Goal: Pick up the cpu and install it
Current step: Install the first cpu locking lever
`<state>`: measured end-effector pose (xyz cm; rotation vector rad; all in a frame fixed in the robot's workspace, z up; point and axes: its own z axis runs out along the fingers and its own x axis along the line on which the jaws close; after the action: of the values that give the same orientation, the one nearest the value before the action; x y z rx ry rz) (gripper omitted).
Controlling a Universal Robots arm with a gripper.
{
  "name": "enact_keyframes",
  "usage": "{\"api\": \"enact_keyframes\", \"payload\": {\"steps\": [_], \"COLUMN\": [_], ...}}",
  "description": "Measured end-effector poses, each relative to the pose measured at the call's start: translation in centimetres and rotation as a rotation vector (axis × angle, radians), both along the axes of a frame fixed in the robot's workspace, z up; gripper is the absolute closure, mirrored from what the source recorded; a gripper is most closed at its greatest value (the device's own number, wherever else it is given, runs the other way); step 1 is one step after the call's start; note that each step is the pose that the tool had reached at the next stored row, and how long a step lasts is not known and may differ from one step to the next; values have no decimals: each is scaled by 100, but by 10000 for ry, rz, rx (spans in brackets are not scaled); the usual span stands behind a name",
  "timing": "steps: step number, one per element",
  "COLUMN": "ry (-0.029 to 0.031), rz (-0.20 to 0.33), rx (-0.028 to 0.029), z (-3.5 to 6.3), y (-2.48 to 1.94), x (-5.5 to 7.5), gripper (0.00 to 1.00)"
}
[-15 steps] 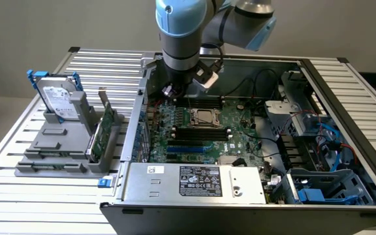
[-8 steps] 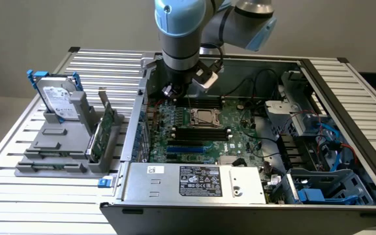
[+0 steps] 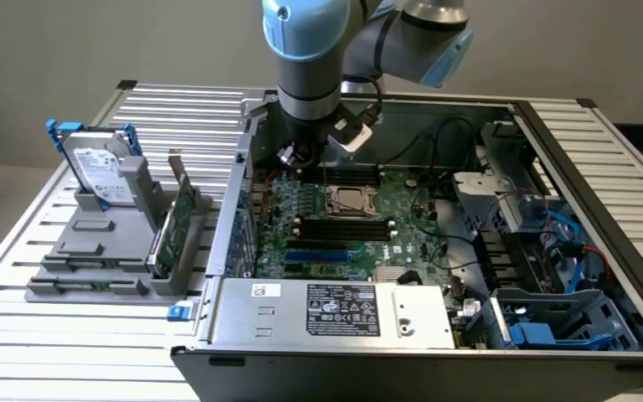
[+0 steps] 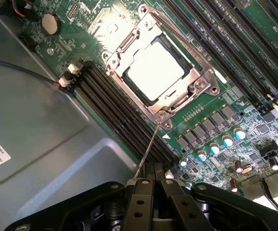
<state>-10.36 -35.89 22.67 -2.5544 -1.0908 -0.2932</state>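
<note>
Motherboard point(image 3: 408, 237), arm point(image 3: 309, 59) upright, closed gripper point(image 4: 153, 182) near cpu point(image 4: 155, 72)

The cpu point(image 4: 155, 72) has a smooth, silvery metal top with a soft sheen, framed by a bright polished metal socket bracket point(image 4: 204, 85). The motherboard point(image 4: 196, 109) is glossy green. The tool point(image 4: 155, 173) is matt black. The tabletop point(image 3: 64, 343) is ribbed, dull metal.

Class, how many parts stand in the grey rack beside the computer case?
4: silver hard drive with blue brackets furthest from the case; long green circuit card nearest it; two low, thin green memory sticks in the front slots. None seems hidden.
</note>
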Motion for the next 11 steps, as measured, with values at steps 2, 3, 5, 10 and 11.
{"api": "enact_keyframes", "payload": {"steps": [2, 3, 5, 10, 11], "ry": [-7, -10, -12, -14, -14], "rz": [-22, -23, -24, -24, -23], "rx": [-5, -5, -4, -4, -5], "z": [0, 0, 1, 2, 2], "y": [0, 1, 1, 1, 0], "x": [3, 8, 29, 103, 122], "gripper": [89, 89, 89, 89, 89]}}
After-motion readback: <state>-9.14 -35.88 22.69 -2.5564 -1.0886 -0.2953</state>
